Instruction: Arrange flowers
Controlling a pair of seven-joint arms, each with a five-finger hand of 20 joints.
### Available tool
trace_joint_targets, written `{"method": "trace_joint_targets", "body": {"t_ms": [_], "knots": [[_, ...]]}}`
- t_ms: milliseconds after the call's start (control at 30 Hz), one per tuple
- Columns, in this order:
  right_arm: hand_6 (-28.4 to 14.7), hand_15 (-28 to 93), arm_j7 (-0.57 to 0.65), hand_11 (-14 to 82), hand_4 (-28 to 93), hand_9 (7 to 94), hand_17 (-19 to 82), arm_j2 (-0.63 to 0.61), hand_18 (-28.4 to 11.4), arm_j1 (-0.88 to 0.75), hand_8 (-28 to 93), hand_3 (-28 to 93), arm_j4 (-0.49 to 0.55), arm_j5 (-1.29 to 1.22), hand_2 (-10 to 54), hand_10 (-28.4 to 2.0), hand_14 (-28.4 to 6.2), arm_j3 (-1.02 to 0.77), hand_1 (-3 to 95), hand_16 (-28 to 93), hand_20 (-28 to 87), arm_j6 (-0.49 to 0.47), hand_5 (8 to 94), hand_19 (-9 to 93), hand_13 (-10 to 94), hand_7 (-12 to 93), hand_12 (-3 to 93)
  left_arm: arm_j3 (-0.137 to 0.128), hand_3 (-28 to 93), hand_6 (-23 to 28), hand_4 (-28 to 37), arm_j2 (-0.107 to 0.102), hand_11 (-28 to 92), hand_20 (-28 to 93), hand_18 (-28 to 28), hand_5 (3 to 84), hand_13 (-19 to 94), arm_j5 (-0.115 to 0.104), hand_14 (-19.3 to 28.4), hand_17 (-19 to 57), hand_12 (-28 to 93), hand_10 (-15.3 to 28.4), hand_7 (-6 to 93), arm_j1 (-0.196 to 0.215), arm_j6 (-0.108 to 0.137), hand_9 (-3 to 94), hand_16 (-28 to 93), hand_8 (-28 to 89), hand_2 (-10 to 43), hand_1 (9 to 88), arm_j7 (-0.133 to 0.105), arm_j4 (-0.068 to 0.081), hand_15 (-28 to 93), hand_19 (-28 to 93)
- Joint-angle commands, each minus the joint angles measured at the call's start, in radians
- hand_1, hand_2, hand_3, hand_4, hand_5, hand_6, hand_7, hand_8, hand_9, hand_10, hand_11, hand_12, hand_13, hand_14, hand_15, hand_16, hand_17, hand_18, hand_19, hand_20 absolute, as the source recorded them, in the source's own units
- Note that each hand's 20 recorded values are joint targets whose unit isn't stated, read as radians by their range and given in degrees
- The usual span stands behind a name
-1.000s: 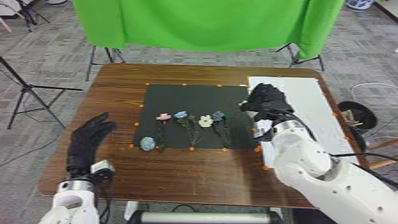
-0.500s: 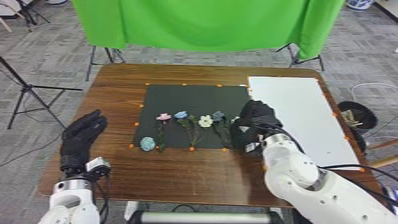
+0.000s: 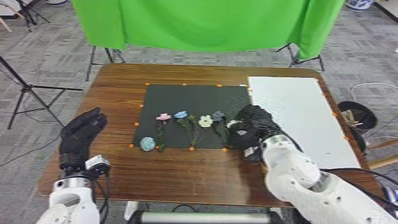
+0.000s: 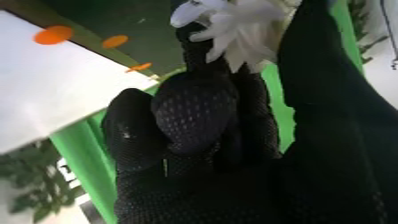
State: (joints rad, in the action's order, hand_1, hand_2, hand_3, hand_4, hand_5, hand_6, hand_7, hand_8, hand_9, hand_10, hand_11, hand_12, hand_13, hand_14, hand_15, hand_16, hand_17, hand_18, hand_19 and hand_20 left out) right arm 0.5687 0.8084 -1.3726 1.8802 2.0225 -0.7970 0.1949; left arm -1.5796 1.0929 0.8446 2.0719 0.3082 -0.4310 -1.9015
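A robot's right hand [image 3: 255,121], fingers clamped on a white flower [image 4: 238,31], hovers at the dark mat's [image 3: 191,93] edge beside a row of flowers [image 3: 206,121], its left hand [image 3: 82,131] mostly closed, fingers bent, above the brown surface [image 3: 122,95].

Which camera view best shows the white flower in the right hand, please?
The right wrist view: the white flower is close up, its narrow petals distinct by the right hand. The head view gives a small pale patch beside that hand.

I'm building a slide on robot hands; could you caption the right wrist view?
Gloved right hand holding a white flower, green cloth behind.
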Motion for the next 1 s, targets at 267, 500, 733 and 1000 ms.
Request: {"method": "trace_joint_targets", "body": {"t_ms": [267, 500, 733, 1000], "knots": [[1.2, 54, -0.141, 11.9, -11, 71.2, 62, -0.008, -14.3, -0.166, -9, 66, 0.181, -0.199, -9.5, -16.3, -4.3, -0.368, 25.1, 29, 46, -0.085, 55.0, 93, 90, 11, 16.1, 0.026, 71, 2.4, -13.1, -0.025, 26, 35, 10.9, 51.5, 42, 0.006, 12.2, 24.8, 12, 12.8, 20.6, -0.04, -0.025, 49.0, -4, -9, 0.9, 45.0, 0.014, -0.012, 19, 5], [-1.4, 20, -0.623, 7.6, -15, 57.0, 24, 0.191, -17.1, -0.395, -9, 72, 0.226, -1.022, -2.2, -16.1, -16.4, -0.728, 17.2, 22, 34, -0.135, 56.3, 40, 51, 12, 15.2, 0.056, 70, 2.5, -15.0, 0.026, 26, 33, 11.6, 51.8, 43, 0.143, 14.3, 22.5, 12, 13.6, 20.3, -0.114, -0.098, 50.9, -3, -9, 2.0, 40.7, 0.01, -0.044, 21, 4], [1.2, 1, -0.939, 1.4, -19, 31.4, 9, 0.325, -13.6, -0.518, -7, 76, 0.215, -0.799, 1.0, -12.4, -12.4, -0.718, -0.1, 16, 23, -0.109, 34.3, 6, 20, 5, 10.1, 0.071, 70, 2.2, -21.0, 0.162, 24, 22, 10.9, 51.1, 42, 0.341, 16.3, 13.4, 12, 13.8, 17.0, -0.14, -0.152, 51.9, -4, -9, 1.6, 31.8, 0.011, -0.073, 23, 4], [3.2, -9, -0.969, -1.6, -28, 23.1, 3, 0.353, -12.1, -0.577, -8, 72, 0.183, -0.772, -4.4, -8.9, -10.6, -0.691, -2.6, 17, 18, -0.14, 25.2, 4, 12, 6, 7.5, 0.091, 73, 2.5, -27.7, 0.206, 19, 16, 8.1, 48.4, 37, 0.335, 14.6, 8.4, 11, 13.7, 12.0, -0.138, -0.156, 50.9, -3, -8, -1.5, 21.9, -0.034, -0.075, 16, 2]]}}
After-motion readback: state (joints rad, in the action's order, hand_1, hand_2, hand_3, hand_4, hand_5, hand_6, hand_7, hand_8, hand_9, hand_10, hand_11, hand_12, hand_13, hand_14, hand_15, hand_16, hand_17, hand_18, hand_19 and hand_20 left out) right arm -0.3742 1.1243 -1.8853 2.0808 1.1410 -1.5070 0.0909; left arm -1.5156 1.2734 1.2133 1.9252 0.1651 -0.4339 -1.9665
